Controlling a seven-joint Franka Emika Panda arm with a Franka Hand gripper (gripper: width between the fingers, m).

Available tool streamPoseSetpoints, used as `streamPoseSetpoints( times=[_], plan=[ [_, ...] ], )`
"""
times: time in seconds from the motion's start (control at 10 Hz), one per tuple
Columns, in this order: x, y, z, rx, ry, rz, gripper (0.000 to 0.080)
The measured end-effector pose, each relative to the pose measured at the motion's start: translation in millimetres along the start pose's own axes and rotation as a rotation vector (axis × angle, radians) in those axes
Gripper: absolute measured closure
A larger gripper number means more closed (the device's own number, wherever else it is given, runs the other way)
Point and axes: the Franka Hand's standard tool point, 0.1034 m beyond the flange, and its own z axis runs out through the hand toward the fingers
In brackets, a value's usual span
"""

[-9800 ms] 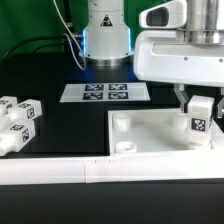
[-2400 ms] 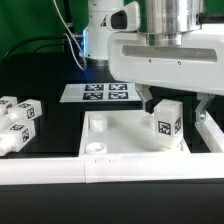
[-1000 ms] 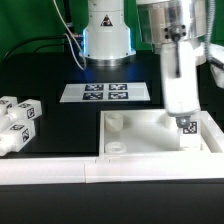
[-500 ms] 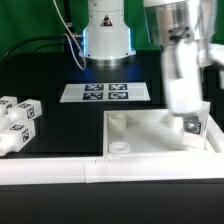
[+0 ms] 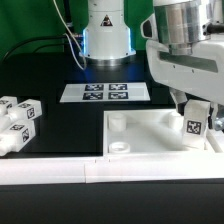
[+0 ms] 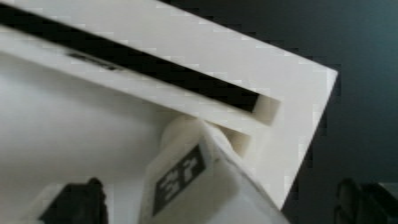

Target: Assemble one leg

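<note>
On the black table [image 5: 60, 140], we see the gripper [image 5: 196, 112] hanging over the near right corner of the white panel [image 5: 150, 130], its jaws drawn in narrow and clamped on the leg [image 5: 195, 122], a chunky white post with a black-and-white tag facing us. The leg stands upright, its lower end down at the panel's corner on the exterior view's right; whether it is fully seated in a socket there we cannot tell. Through the wrist view we look down on the same leg [image 6: 199, 172], its tag partly readable, tucked against the raised rim of the panel [image 6: 107, 110], with the dark fingertips [image 6: 80, 202] showing on either side of it. A round socket [image 5: 120, 147] sits open at the panel's near left corner. Well apart, at the exterior view's left edge, we count a cluster of spare legs [image 5: 18, 122] lying on the table. Farther back, the marker board [image 5: 104, 93] lies flat in front of the robot base [image 5: 106, 40]. A long white rail [image 5: 70, 172] runs along the near side of the scene.
</note>
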Motion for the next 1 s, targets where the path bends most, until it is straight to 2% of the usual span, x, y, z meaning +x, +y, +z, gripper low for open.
streamPoseSetpoints(
  times=[0.1, 0.2, 0.3, 0.4, 0.5, 0.6, 0.7, 0.8, 0.9, 1.0],
  plan=[
    [0.1, 0.1, 0.0, -0.001, 0.002, -0.049, 0.0151],
    [0.9, 0.7, -0.9, -0.032, 0.020, -0.269, 0.0151],
    [2.0, -0.3, -2.0, -0.045, 0.031, -0.451, 0.0151],
    [1.8, -0.4, -1.8, -0.043, 0.030, -0.426, 0.0151],
    [1.8, -0.4, -1.7, -0.042, 0.031, -0.404, 0.0240],
    [1.9, -0.3, -1.6, -0.043, 0.031, -0.392, 0.0240],
    [1.7, -0.3, -1.5, -0.041, 0.033, -0.311, 0.0419],
    [1.6, 0.0, -1.3, -0.041, 0.034, -0.240, 0.0511],
    [2.0, 0.0, -1.3, -0.039, 0.034, -0.196, 0.0511],
    [4.4, 0.2, -2.1, -0.033, 0.033, -0.026, 0.0511]
  ],
)
